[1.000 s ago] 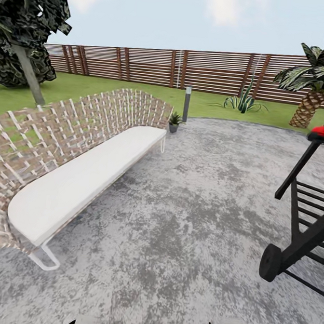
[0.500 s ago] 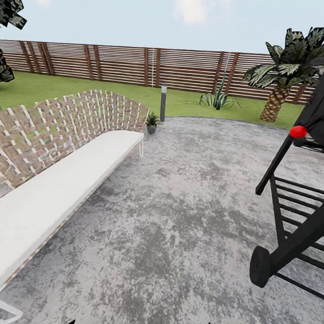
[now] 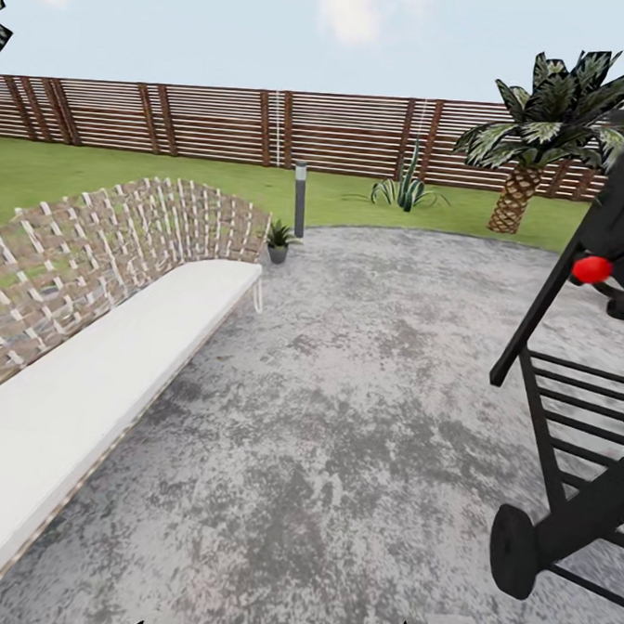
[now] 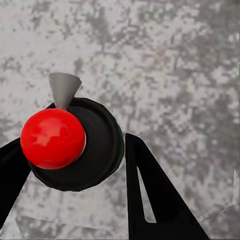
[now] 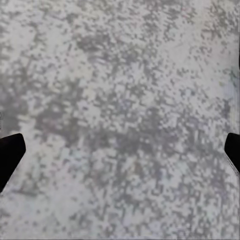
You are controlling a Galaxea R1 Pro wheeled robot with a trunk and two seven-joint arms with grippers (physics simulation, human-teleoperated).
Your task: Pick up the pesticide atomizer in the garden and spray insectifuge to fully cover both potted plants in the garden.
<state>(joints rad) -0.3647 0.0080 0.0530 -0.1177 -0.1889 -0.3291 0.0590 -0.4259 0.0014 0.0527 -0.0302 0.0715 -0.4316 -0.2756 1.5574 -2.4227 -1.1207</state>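
where the head view begins at the far left, shows a woven bench (image 3: 121, 243) with a long white cushion (image 3: 94, 371), backed by green lawn (image 3: 43, 168) and a brown slatted fence (image 3: 204, 118). finds one potted plant (image 3: 279, 239) just beside the bench's far end, at the edge of the grey mottled paving (image 3: 341, 426), with low green leaves in a tiny grey pot. puts a grey bollard lamp (image 3: 299, 198) just behind it, near but apart. further right, takes in a spiky agave (image 3: 404, 190) on the grass by the fence, then a palm (image 3: 525, 169) with a scaly trunk. at the right edge, meets a black wheeled cart (image 3: 516, 552) with a red knob (image 3: 591, 268), standing on the paving.

from the left wrist, looks straight down on the pesticide atomizer (image 4: 100, 150): red tip, round black spray head, grey nozzle cone. has the left gripper (image 4: 75, 142) pinching it, a dark finger against each side of the head, paving underneath. from the right wrist, shows the right gripper (image 5: 120, 150) spread wide, fingertips (image 5: 10, 155) at opposite borders, bare paving between.
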